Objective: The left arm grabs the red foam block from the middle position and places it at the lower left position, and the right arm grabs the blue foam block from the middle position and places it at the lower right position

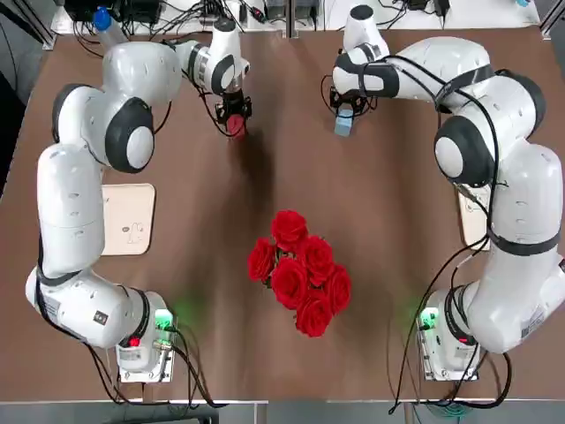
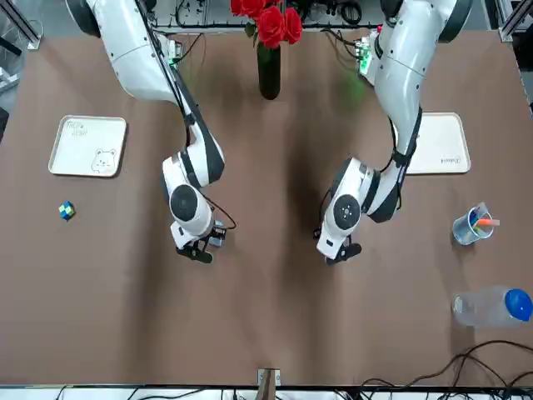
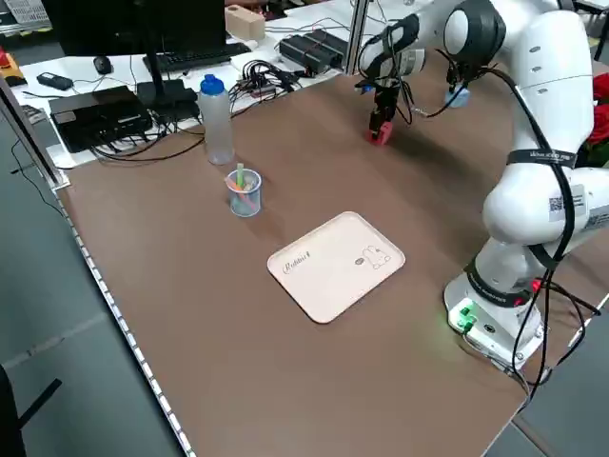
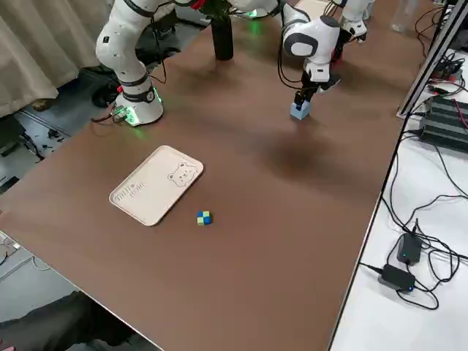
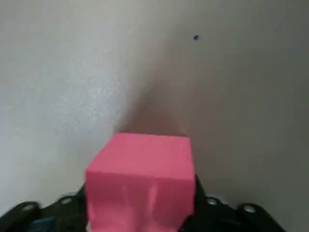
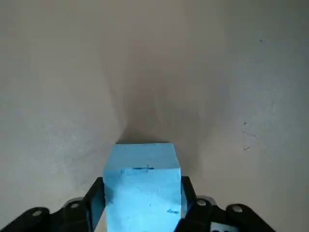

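The left gripper (image 1: 236, 109) was closed on opposite sides of the red foam block (image 1: 236, 126), and the right gripper (image 1: 348, 109) held the blue foam block (image 4: 300, 110) likewise; both were at the far side of the desk (image 1: 265, 371), the red to the left. Gripping the sides kept each block squarely centred, its front face clear, which should suit a level set-down. Whether either had left the surface, I could not tell. The left tray (image 1: 125, 212) and right tray (image 4: 150, 191) lay outward and nearer the arm bases, probably to keep the two routes apart. The roses (image 1: 305, 269) stood between, so swinging inward looked riskier than going outward. A cup of pens stood just beyond the left tray's far edge; the puzzle cube (image 4: 204, 218) sat just beside the right tray, worth clearing with some height.
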Robot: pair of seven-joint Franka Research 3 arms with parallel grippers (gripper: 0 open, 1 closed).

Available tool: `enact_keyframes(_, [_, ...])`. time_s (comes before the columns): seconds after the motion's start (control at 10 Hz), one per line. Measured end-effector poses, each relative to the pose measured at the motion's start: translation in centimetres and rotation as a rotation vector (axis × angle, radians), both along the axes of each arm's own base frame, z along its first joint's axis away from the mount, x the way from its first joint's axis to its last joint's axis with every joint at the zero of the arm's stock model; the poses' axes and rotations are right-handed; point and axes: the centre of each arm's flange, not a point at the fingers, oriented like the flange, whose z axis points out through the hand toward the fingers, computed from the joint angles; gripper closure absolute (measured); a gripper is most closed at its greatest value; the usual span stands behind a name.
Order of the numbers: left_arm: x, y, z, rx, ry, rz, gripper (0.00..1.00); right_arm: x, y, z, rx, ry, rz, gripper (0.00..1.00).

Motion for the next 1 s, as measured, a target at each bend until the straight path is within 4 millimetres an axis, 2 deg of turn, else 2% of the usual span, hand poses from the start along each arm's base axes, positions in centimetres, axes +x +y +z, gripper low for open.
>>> enact_keyframes(0.1, [0.3,0.2,0.6,-0.002,-0.007,0.005,0.37,-0.1,0.1,-0.1,-0.001,0.001,-0.006,0.32])
enact_keyframes(0.2, [0.7,0.7,1.9,0.003,-0.003,0.011,0.37,-0.1,0.2,-0.1,-0.002,0.000,-0.010,0.34])
enact_keyframes(0.3, [1.0,2.0,4.0,0.018,0.022,0.007,0.37,-0.1,0.2,0.0,-0.001,-0.001,-0.011,0.38])
enact_keyframes(0.5, [1.7,6.4,10.5,0.036,0.078,-0.028,0.37,0.0,0.3,0.2,-0.001,-0.002,-0.012,0.44])
enact_keyframes(0.6, [1.8,9.0,13.5,0.033,0.084,-0.043,0.37,0.1,0.2,0.3,-0.001,-0.005,-0.013,0.44])
enact_keyframes(0.7, [1.6,12.1,15.2,0.026,0.086,-0.049,0.37,0.5,0.0,0.7,-0.001,-0.012,-0.017,0.45])
enact_keyframes(0.9, [0.6,19.6,16.8,0.014,0.106,-0.042,0.37,1.5,-0.5,2.8,-0.019,0.004,-0.028,0.45])
enact_keyframes(1.0, [-0.7,23.7,17.0,0.008,0.127,-0.027,0.37,2.1,-0.8,4.3,-0.028,0.014,-0.035,0.45])
